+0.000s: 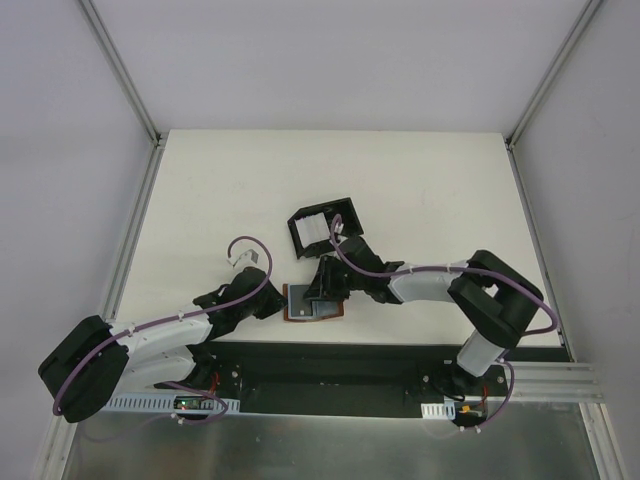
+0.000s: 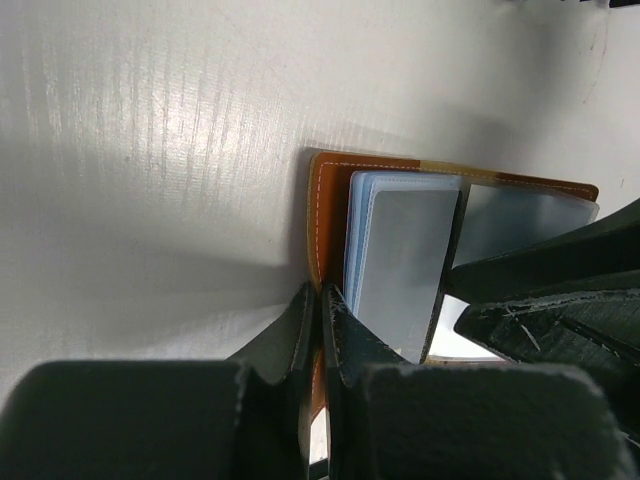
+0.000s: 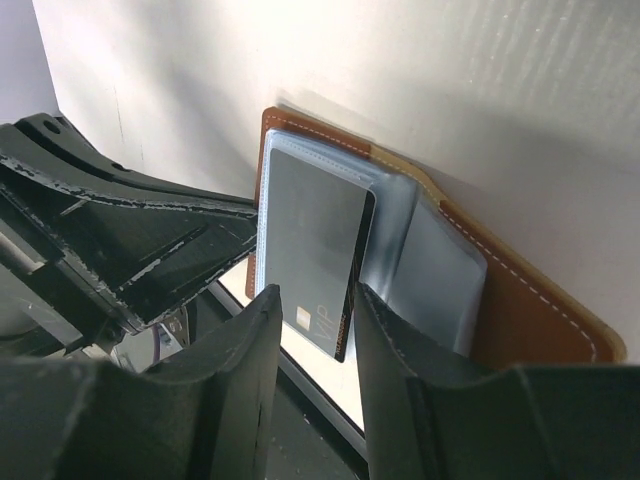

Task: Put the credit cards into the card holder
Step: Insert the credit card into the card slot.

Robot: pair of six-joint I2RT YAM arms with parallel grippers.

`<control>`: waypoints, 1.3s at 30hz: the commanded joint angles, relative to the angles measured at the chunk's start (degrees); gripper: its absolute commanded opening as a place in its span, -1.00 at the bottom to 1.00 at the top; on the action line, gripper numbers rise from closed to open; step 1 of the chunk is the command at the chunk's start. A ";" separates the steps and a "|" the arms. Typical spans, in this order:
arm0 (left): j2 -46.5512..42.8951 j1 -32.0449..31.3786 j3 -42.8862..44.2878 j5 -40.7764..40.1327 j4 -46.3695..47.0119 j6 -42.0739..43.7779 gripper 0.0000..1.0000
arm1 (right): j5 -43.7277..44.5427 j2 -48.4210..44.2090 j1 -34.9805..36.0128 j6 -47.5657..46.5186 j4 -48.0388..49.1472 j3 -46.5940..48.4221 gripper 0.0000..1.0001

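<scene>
Left gripper (image 2: 320, 325) jaws pinched shut on left edge of brown wallet (image 2: 328, 200), lying open on worktop (image 1: 220, 190). Right gripper (image 3: 315, 340) jaws slightly apart, grey credit card (image 3: 315, 230) tilted up from wallet sleeve between them; cannot tell whether gripped. Card holder (image 1: 345, 215) just beyond right jaws, apart from wallet, white cards (image 1: 313, 230) inside.

The left gripper (image 2: 320, 305) is pinched tight on the left edge of the open brown wallet (image 2: 330, 215) lying on the white table (image 2: 150, 180), pale blue-grey cards (image 2: 400, 270) showing in its clear sleeves, the right gripper (image 2: 458, 298) just beside them.
</scene>
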 commanded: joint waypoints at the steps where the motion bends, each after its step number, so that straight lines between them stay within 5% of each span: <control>1: 1.14 -0.58 0.06 -1.41 -3.11 1.88 -1.00 | -2.78 1.83 0.75 -1.01 1.10 3.30 -0.26; 10: -0.35 -0.58 0.06 -1.41 -3.20 2.41 -1.00 | -2.09 1.49 0.40 -1.89 0.76 2.69 -0.21; 18: -5.27 -0.66 1.99 -0.79 -4.95 5.48 -1.00 | 6.52 -5.36 -0.48 -8.82 -12.06 2.78 -0.18; 28: -5.37 -0.66 7.88 4.03 -6.27 10.75 -1.00 | 11.89 -4.50 -0.57 -11.91 -23.68 3.57 -0.78; 39: 7.98 -3.47 17.29 16.87 -3.11 16.56 -1.00 | 13.21 -3.44 -0.48 -11.74 -24.82 3.83 -0.85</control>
